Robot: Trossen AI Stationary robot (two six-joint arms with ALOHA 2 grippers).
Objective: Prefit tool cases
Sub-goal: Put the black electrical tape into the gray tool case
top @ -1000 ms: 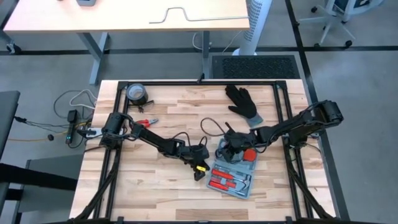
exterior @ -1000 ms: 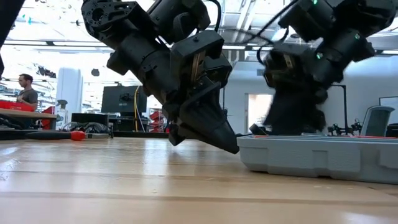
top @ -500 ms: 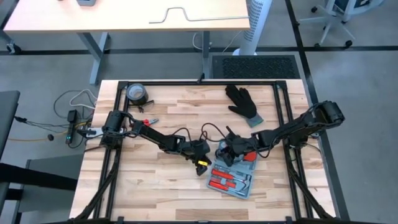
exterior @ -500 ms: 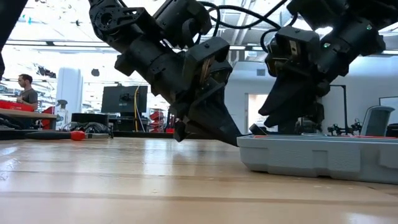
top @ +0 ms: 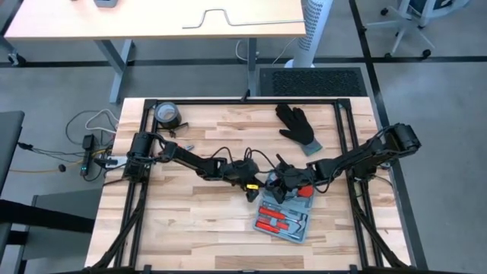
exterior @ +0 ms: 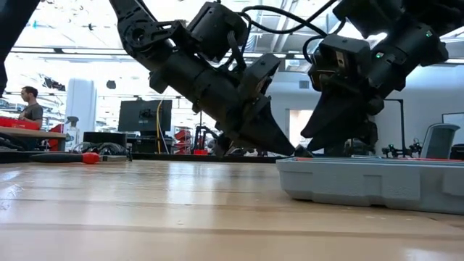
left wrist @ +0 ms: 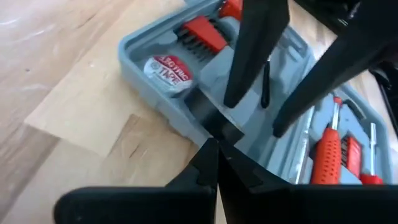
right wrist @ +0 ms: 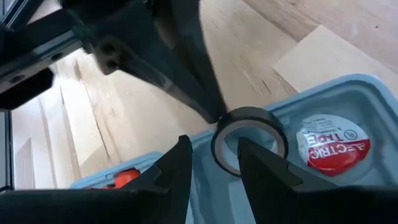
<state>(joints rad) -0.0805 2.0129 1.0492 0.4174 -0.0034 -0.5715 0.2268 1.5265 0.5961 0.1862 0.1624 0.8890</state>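
The blue-grey tool case (top: 285, 215) lies open on the table right of centre. Red-handled tools and a red-and-white tape roll (right wrist: 333, 146) fill its recesses. At its far left corner a dark tape roll (right wrist: 249, 138) stands on edge on the case rim. My right gripper (top: 276, 185) comes in from the right and is open at this roll. My left gripper (top: 257, 188), fingers shut, reaches in from the left and meets the same roll with its tips (left wrist: 214, 148). My left gripper touches the dark roll's outer band (left wrist: 211, 121) with the tips of its shut fingers, slanting down from the table's left. My right gripper has nothing between its open fingers: both are still short of the roll. They slant down from the right. The roll stands tilted, its lower edge on the case.
A black glove (top: 298, 125) lies at the far right. Another dark tape roll (top: 167, 114) sits at the far left corner, and a red-handled tool (top: 180, 148) lies near the left arm's base. A person (exterior: 29, 101) stands in the room behind.
My left gripper has moved right and toward the far edge, from beside the case's left side up to the dark roll at its far corner, with its fingers shut throughout. The case has stayed where it was.
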